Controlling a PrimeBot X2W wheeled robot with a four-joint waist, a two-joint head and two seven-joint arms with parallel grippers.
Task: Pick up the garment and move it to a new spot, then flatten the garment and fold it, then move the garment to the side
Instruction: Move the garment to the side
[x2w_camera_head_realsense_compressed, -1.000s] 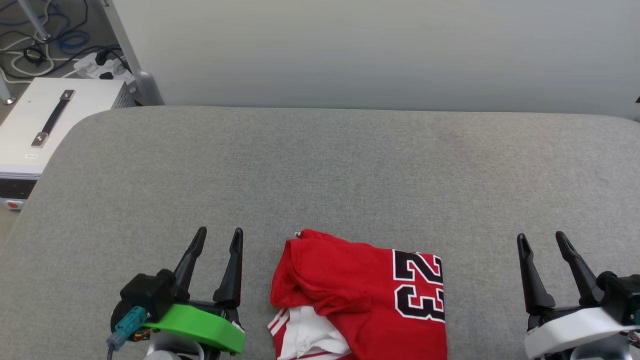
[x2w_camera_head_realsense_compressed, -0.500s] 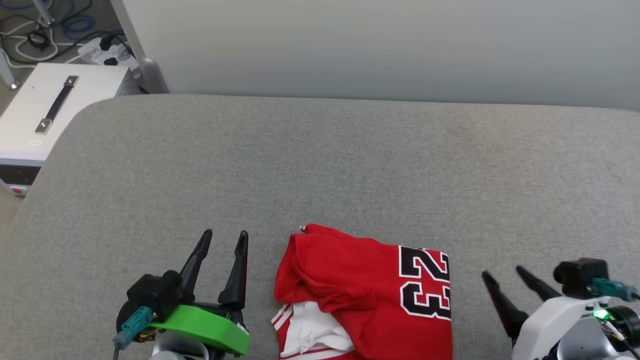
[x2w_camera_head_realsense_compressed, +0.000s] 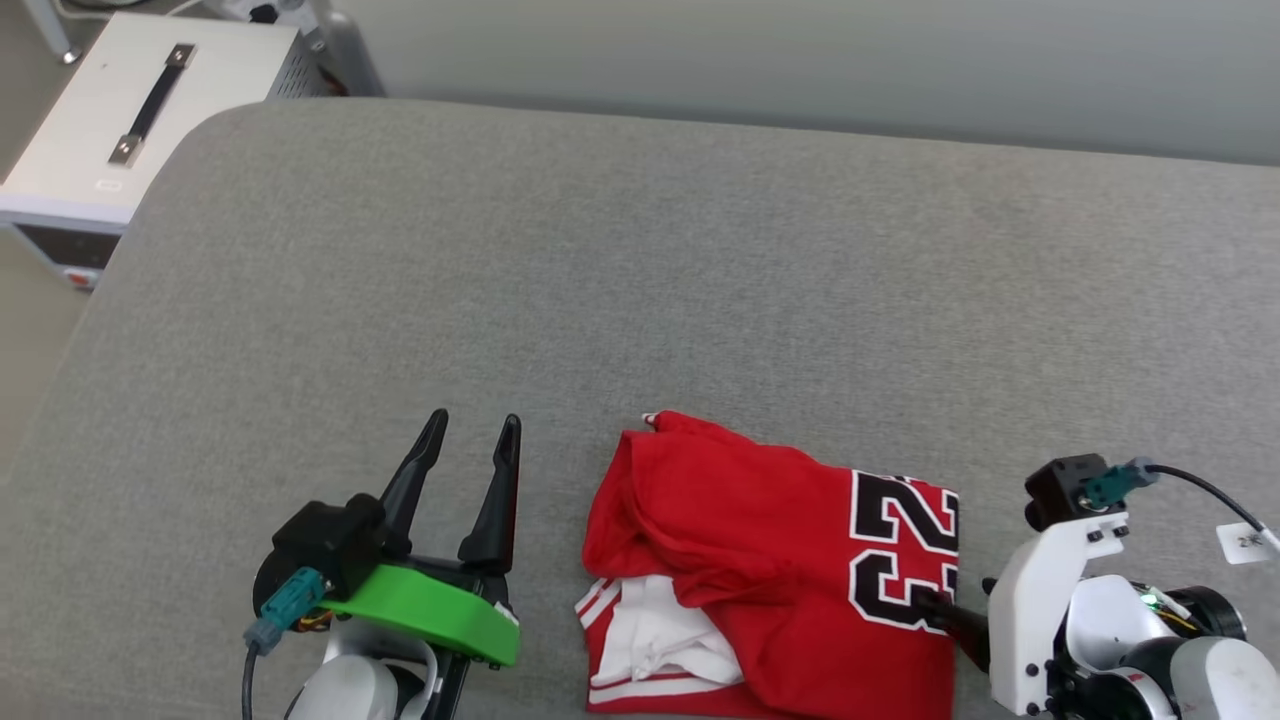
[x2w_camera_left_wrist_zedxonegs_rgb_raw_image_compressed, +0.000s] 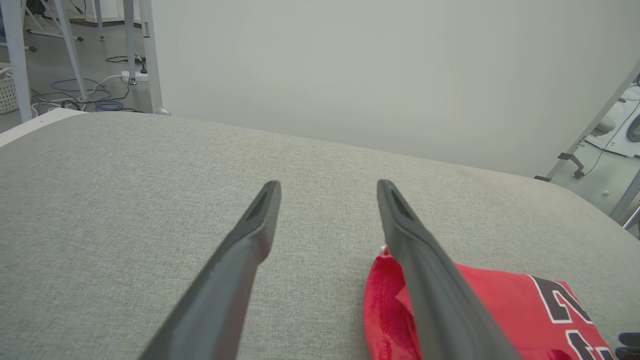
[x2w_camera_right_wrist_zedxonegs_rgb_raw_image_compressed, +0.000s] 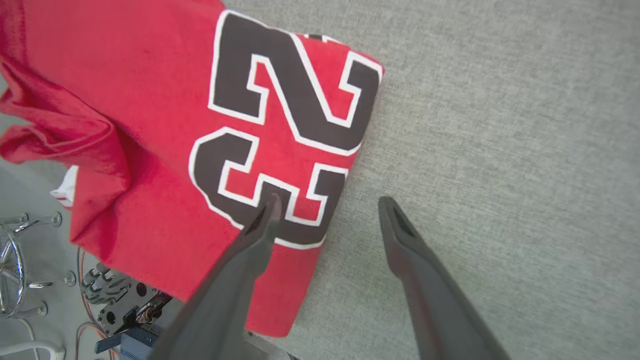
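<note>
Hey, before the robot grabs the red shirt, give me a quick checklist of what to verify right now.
1. The right gripper is open: ok.
2. One of its fingers over the garment, the other over the grey surface: ok.
3. Those fingers touching fabric: cannot tell.
4. The left gripper open, beside the garment and apart from it: ok.
5. The garment gripped: not ok, neither gripper holds it.
6. The garment lying flat: not ok, bunched toward the left gripper.

The garment (x2w_camera_head_realsense_compressed: 760, 540): red T-shirt, folded to a rumpled rectangle, lying on the grey surface (x2w_camera_head_realsense_compressed: 640, 280) at its near edge before me. A black, white-edged "23" faces up at my right; a white, stripe-trimmed sleeve shows at my left.
</note>
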